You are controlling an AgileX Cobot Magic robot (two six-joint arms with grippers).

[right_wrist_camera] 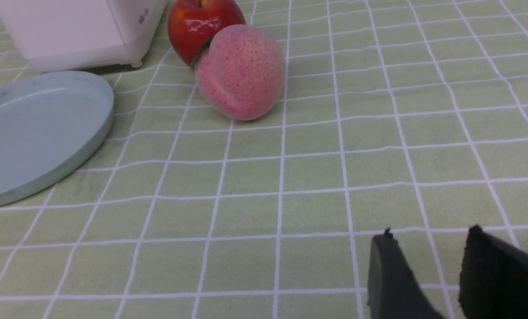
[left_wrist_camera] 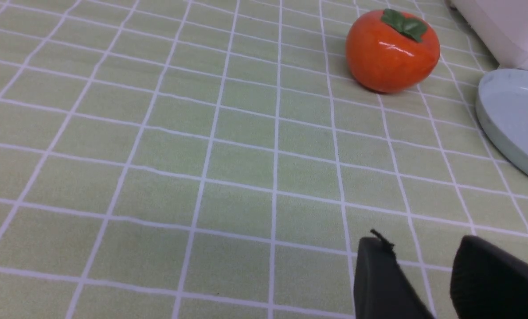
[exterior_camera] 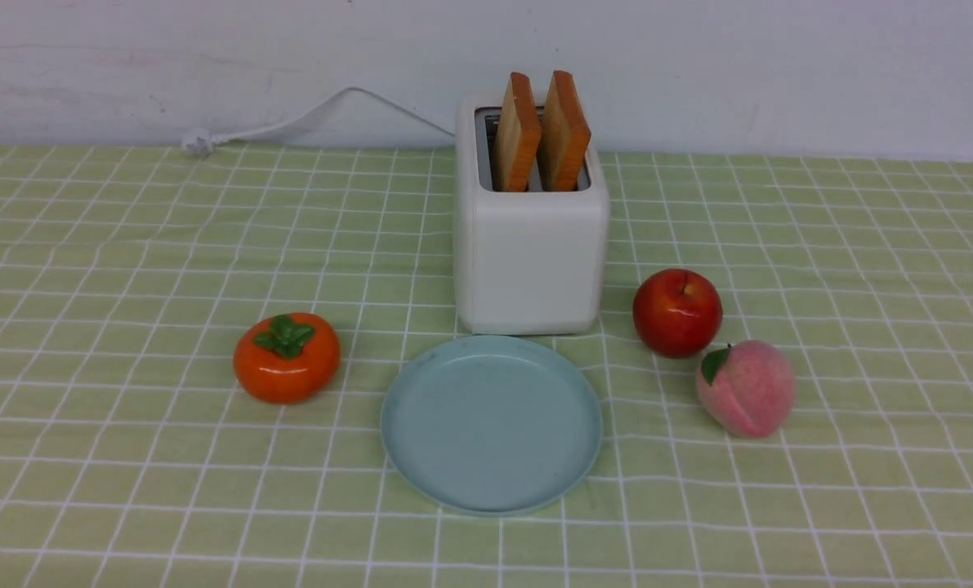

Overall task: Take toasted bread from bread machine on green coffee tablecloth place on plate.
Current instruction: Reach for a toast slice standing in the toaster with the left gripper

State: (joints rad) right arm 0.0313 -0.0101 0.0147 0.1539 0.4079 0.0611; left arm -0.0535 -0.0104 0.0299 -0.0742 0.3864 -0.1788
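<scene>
Two slices of toasted bread stand upright in the slots of the white bread machine, at the back middle of the green coffee tablecloth. The pale blue plate lies empty just in front of it. Neither arm shows in the front view. My left gripper hovers low over bare cloth, open and empty, with the plate's rim ahead to one side. My right gripper is open and empty over bare cloth, with the plate and bread machine further off.
An orange persimmon sits left of the plate and also shows in the left wrist view. A red apple and a pink peach sit right of the plate. The white power cord runs along the back wall.
</scene>
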